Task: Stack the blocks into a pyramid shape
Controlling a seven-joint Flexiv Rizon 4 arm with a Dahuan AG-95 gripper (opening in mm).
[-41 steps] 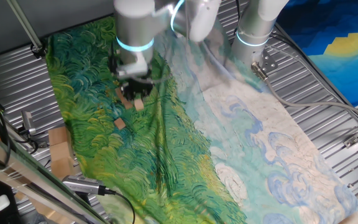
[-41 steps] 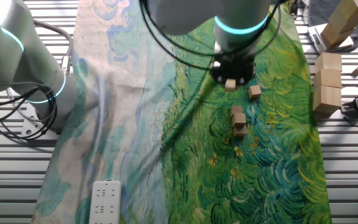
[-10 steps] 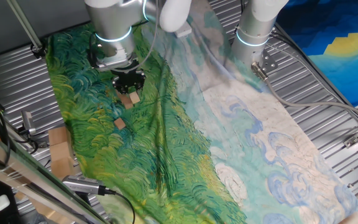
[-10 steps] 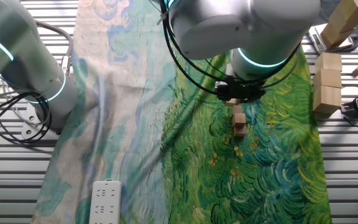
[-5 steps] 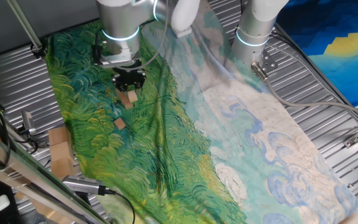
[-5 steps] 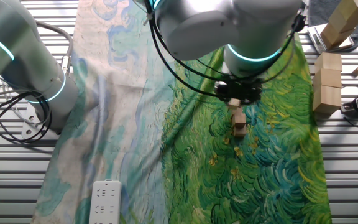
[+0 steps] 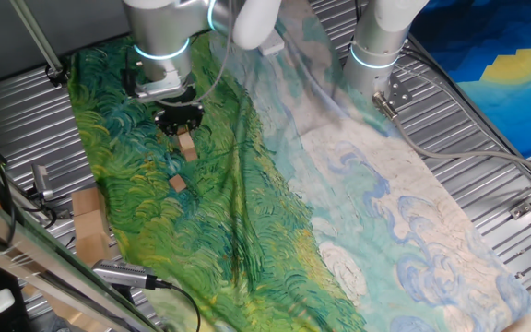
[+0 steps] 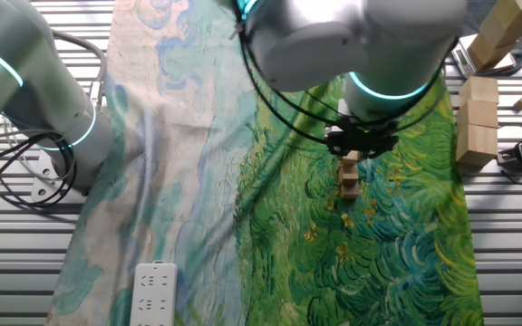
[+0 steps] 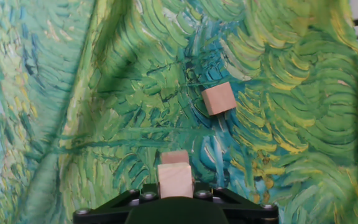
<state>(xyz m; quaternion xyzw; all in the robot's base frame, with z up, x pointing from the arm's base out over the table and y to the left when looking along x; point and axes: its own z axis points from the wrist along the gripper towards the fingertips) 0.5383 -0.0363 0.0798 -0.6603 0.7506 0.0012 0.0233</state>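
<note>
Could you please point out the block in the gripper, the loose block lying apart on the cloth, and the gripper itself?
Held block [image 9: 175, 180], hand view, its front face.
Loose block [image 9: 219, 98], hand view, middle of its top face.
Gripper [image 7: 182, 123], one fixed view, between its fingertips.

Hand view only catches the gripper [image 9: 176, 208] as a dark mount cut off at 6 o'clock, fingers not visible, so no telling how the jaws stand. A block [image 9: 175, 180] up front there hides most of the block behind it [image 9: 174, 157]. In the other fixed view the arm covers the top of the row of blocks [image 8: 349, 177], so the count is unclear.
</note>
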